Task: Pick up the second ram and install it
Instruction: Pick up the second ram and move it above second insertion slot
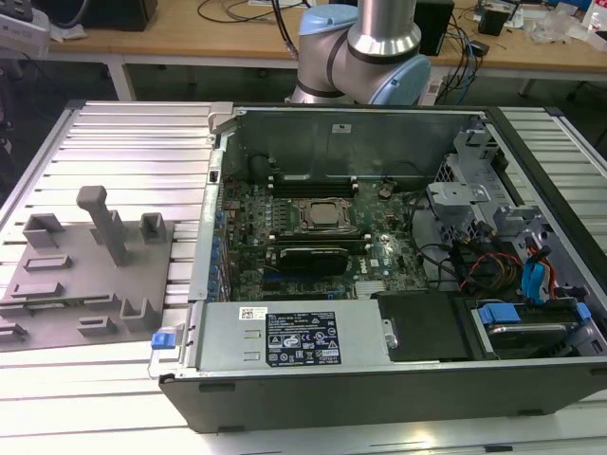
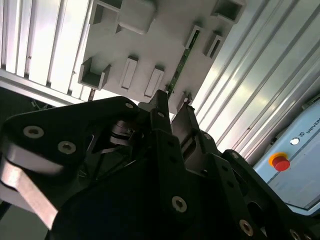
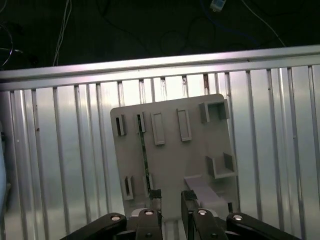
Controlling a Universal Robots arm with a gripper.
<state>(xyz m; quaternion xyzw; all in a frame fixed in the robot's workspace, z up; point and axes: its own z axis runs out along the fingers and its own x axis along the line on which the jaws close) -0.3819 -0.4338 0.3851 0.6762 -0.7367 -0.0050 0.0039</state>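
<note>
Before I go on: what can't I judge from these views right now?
- second ram: edge-on in both wrist views, faces and notch hidden; grey holder's blocks cover its ends.
- memory slots, exterior view: too small to tell which are filled.
- arm: cut off by the exterior view's top edge.

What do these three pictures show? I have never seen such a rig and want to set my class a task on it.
The machine is one robot arm, a grey metal tube with pale blue joints. The exterior view comes from a camera off the arm; both wrist views come from cameras riding on it, looking past its black two-fingered gripper. On the ribbed metal table lie an open black computer case and a flat grey plastic holder plate. A thin greenish memory stick, the second ram, stands on edge in that plate. The gripper is open, holds nothing and hangs above the plate, near one end of the stick.
</note>
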